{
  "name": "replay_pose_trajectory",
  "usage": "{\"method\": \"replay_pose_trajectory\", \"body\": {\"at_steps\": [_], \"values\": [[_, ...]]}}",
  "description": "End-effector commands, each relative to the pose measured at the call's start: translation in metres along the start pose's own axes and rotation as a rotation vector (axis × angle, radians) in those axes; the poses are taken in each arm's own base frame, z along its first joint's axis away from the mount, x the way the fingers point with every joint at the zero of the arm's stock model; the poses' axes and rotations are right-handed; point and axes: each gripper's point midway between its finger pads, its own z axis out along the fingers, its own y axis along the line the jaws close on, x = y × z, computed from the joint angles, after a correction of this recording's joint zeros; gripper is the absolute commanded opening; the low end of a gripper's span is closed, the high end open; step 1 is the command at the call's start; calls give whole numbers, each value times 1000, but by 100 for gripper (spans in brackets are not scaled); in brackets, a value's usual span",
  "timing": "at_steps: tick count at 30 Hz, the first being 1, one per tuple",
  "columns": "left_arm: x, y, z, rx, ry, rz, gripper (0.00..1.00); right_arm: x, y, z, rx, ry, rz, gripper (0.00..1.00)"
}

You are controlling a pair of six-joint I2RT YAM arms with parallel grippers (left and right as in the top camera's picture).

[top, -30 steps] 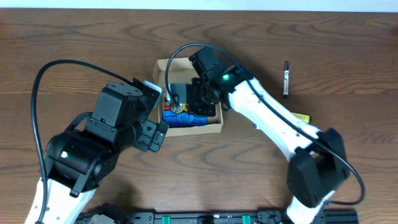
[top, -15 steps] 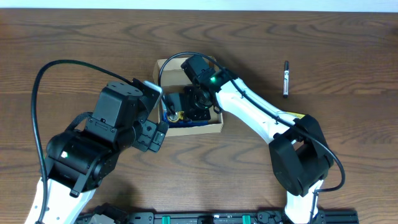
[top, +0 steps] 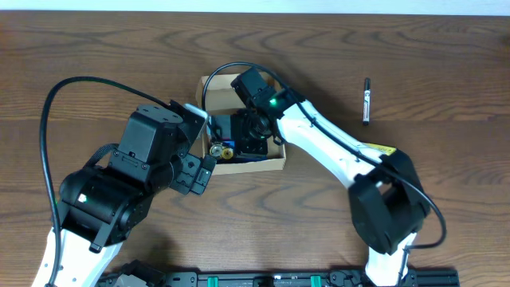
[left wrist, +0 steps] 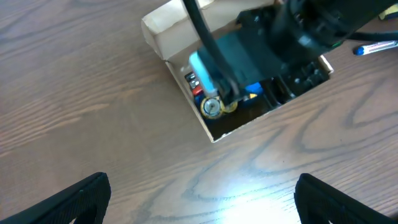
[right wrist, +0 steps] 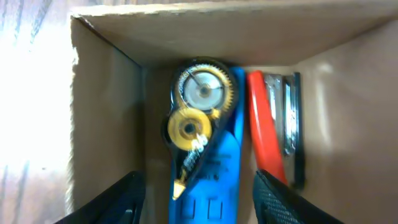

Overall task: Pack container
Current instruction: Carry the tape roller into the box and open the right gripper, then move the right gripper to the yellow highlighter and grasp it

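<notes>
Packing a tan cardboard container point(top: 253, 166) – open-topped, resting on the wooden table point(top: 446, 48) between the two grippers.

Likely to handle light and thin-walled: stiff at the corners, easy to dent or to slide on the wood, so best steadied by pressing on an outer side wall rather than pinching a top edge. Reaching in from the container's right, with the right gripper point(right wrist: 199, 205) lowered inside, fingers spread and released, gripping nothing, just above a blue correction-tape dispenser point(right wrist: 202, 149) beside a red item point(right wrist: 264, 134). Hovering just left of the container, the left gripper point(left wrist: 205, 205) – likewise spread, empty. Well right of the container, a black pen point(top: 366, 101).
</notes>
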Motion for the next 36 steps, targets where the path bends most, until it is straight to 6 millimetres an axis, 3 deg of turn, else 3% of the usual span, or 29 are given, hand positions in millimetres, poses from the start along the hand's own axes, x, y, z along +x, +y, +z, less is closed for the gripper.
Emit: {"method": "replay_pose_trajectory", "body": {"at_steps": [1, 4, 8, 13, 14, 26, 32, 36], "values": [[0, 1, -1, -2, -1, 4, 95, -28, -24, -79, 207, -58, 54, 58], [0, 1, -1, -2, -1, 4, 95, -17, -43, -135, 402, -43, 181, 59], [0, 1, -1, -2, -1, 4, 95, 21, -59, -202, 609, 0, 333, 65], [0, 1, -1, -2, -1, 4, 95, 94, -59, -248, 659, 77, 514, 65], [0, 1, -1, -2, -1, 4, 95, 121, -55, -255, 643, 109, 585, 64], [0, 1, -1, -2, -1, 4, 95, 253, -36, -268, 588, 95, 1109, 66], [0, 1, -1, -2, -1, 4, 95, 299, -17, -231, 564, 122, 1352, 66], [0, 1, -1, -2, -1, 4, 95, 309, -10, -196, 510, 121, 1313, 66]]}}
